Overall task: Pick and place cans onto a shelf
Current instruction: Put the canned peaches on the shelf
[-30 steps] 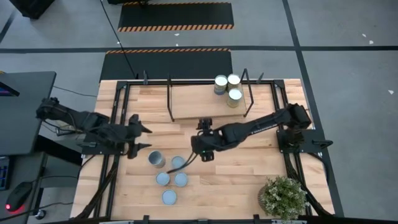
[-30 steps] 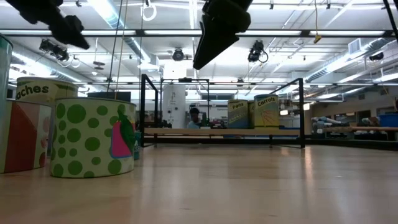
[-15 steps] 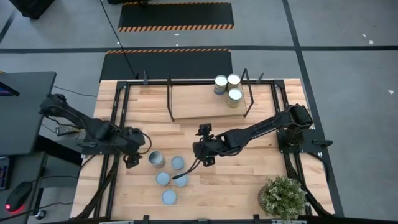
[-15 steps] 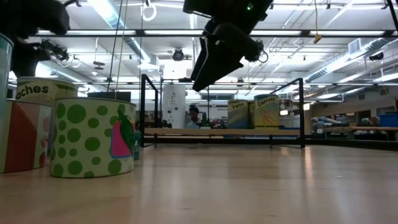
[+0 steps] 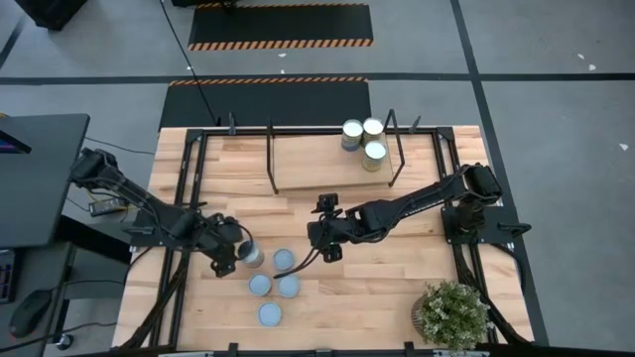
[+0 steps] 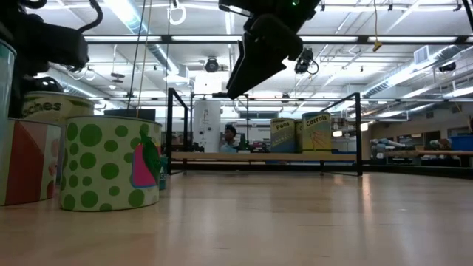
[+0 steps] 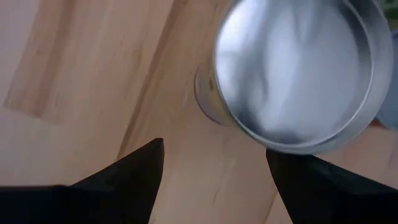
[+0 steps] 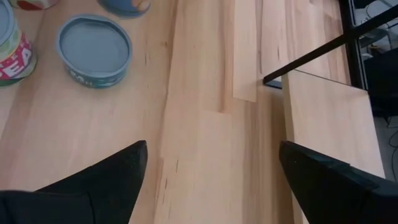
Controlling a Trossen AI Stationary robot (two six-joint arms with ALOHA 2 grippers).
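Five cans stand on their bases on the table, near the middle of its near half: one [image 5: 250, 255] at the left, one [image 5: 284, 260] beside it, two [image 5: 260, 285] [image 5: 289, 287] nearer, and one [image 5: 269, 315] nearest. Three cans [image 5: 363, 139] stand on the wooden shelf [image 5: 317, 167] at its right end. My left gripper [image 5: 227, 254] is open just left of the leftmost can, whose silvery top [image 7: 295, 68] shows beyond the gripper [image 7: 214, 168] in the left wrist view. My right gripper [image 5: 322, 248] is open and empty above the table, right of the cans; a blue-grey-topped can [image 8: 94, 42] shows ahead of it.
A potted plant [image 5: 451, 312] stands at the table's near right corner. Black frame rails [image 5: 189, 178] run along the table's left and right sides. The shelf's left and middle parts are bare board. In the low view a green-dotted can [image 6: 111, 162] stands closest.
My left gripper has gone toward the table's near edge, down toward the leftmost can, and now stands right beside it. My right gripper has dropped a little and stays open. The cans have not moved.
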